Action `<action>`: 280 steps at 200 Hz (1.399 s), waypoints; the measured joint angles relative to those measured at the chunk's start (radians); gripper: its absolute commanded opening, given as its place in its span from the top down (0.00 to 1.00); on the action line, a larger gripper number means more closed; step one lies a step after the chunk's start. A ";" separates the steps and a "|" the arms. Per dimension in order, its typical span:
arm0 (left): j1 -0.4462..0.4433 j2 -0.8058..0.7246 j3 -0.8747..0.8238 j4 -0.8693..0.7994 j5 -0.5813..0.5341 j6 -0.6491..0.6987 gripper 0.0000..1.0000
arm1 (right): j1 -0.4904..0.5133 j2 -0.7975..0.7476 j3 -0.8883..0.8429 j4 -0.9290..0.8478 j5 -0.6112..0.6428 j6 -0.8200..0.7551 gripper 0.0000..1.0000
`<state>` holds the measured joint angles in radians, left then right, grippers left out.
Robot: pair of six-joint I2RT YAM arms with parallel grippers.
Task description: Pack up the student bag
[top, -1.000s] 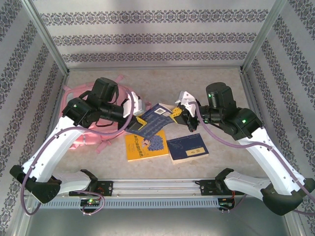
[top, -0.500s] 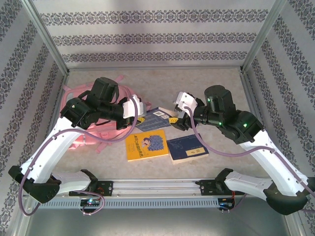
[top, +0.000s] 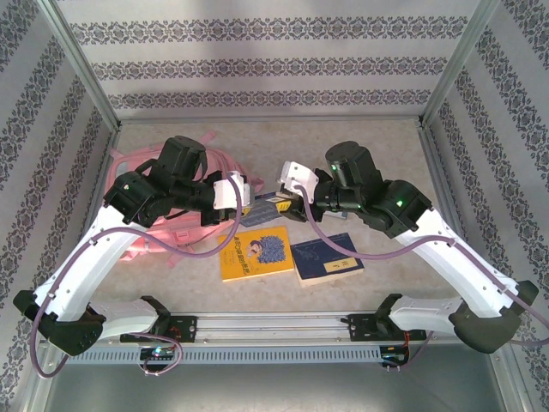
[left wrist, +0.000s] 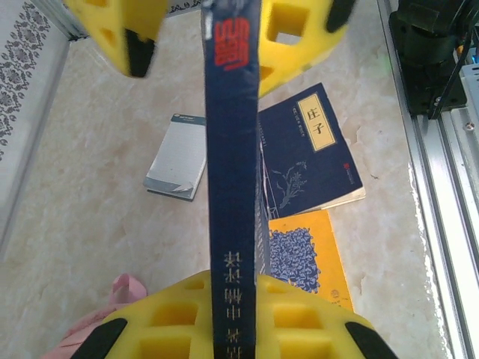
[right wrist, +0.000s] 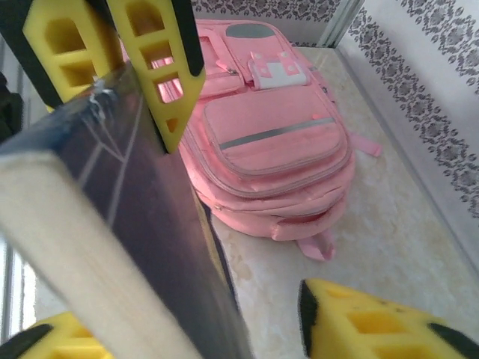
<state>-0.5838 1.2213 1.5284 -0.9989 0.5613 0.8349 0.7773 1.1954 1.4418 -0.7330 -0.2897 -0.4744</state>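
Note:
The student bag (right wrist: 273, 149) is a pink backpack lying flat, front pockets up; it lies under my left arm at the table's left (top: 146, 236). My left gripper (left wrist: 233, 295) (top: 243, 199) is shut on a dark blue book (left wrist: 232, 149) (top: 260, 209), held on edge above the table. My right gripper (right wrist: 187, 321) (top: 281, 196) is open at the book's (right wrist: 142, 224) other end. One of its pads lies by the cover and the other yellow pad (right wrist: 359, 321) stands clear of it.
A yellow book (top: 255, 252) and a dark blue book with a cream label (top: 327, 257) lie flat at the front middle. A small grey notebook (left wrist: 178, 155) lies on the table beyond them. Patterned walls close in the left, right and back.
My right gripper has let go of the dark blue book and swung left, closer to the left gripper. The book has shifted left and lower in the left gripper.

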 measured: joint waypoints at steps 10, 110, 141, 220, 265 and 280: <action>0.000 0.000 0.002 0.000 -0.002 0.003 1.00 | 0.000 0.000 0.000 -0.002 -0.014 0.002 0.70; -0.002 0.005 -0.040 0.126 -0.091 -0.238 0.38 | -0.176 -0.057 -0.097 0.021 -0.057 0.218 1.00; 0.011 0.066 -0.049 0.169 -0.171 -0.539 0.44 | -0.219 -0.101 -0.097 0.013 0.117 0.372 1.00; 0.280 0.366 0.024 0.123 -0.336 -1.155 0.45 | -0.268 -0.082 -0.136 -0.082 0.229 0.663 1.00; 0.334 0.487 0.128 0.077 -0.385 -1.268 0.42 | -0.278 -0.040 -0.135 -0.117 0.187 0.815 1.00; 0.377 0.488 0.124 0.076 -0.399 -1.279 0.42 | -0.278 -0.040 -0.135 -0.117 0.166 0.841 1.00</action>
<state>-0.2066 1.7088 1.6524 -0.9230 0.1627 -0.4442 0.4992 1.1557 1.3064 -0.8497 -0.1238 0.3668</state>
